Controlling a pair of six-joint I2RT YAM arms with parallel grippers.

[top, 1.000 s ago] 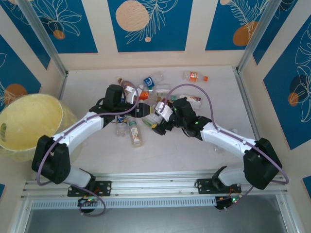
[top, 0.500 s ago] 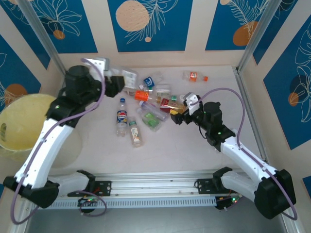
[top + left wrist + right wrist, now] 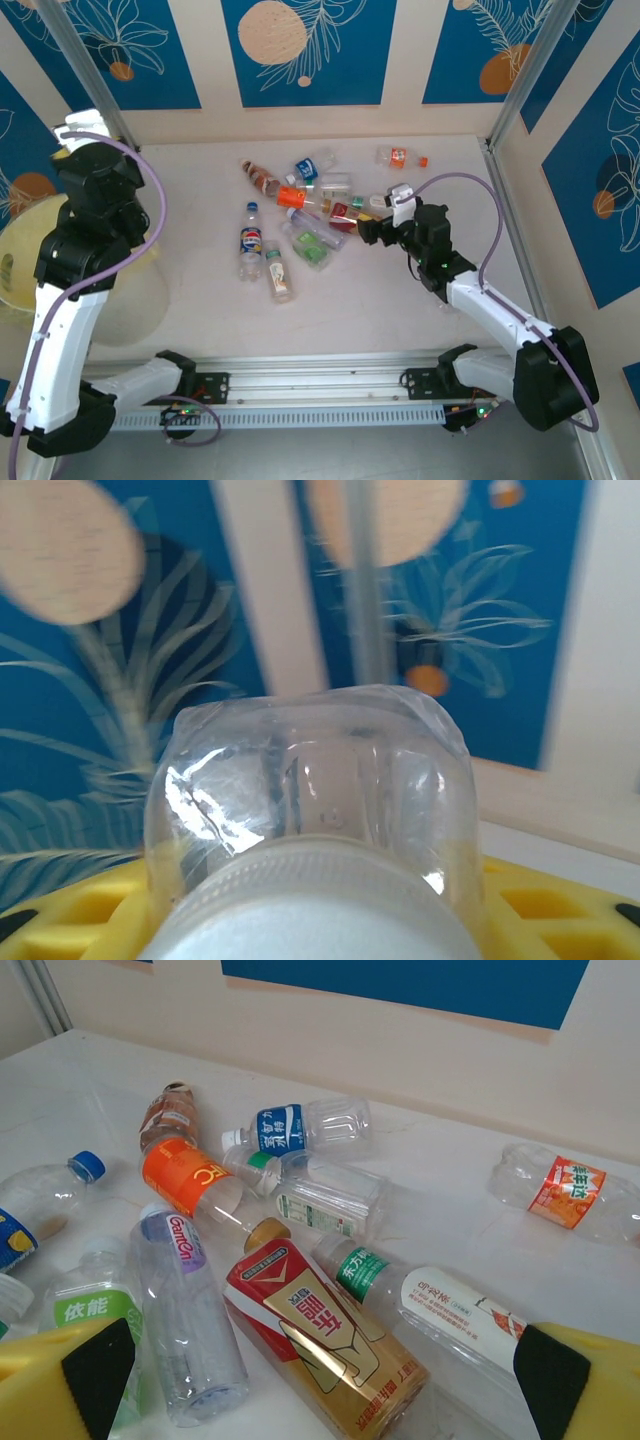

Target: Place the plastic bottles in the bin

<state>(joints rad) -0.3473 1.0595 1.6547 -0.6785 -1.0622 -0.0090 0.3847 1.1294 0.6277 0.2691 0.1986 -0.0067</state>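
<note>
A crushed clear plastic bottle (image 3: 310, 780) is clamped between the yellow fingers (image 3: 545, 920) of the left gripper (image 3: 80, 132), its body projecting forward out of the jaws. It is held high beside the large round pale yellow translucent bin (image 3: 25, 240) — presumably so that it can be dropped in on release. Whether the jaws are squarely above the mouth cannot be told. The right gripper (image 3: 372, 230) is held low with its jaws spread wide, aimed at the heap of bottles lying on the pale tabletop (image 3: 400, 300). Framed between its fingers (image 3: 70, 1370) is a red-and-gold-labelled clear bottle (image 3: 320, 1335), with a green-and-white-labelled clear bottle (image 3: 420, 1305) just beyond it — the wide opening is judged to be meant for straddling one of them.
</note>
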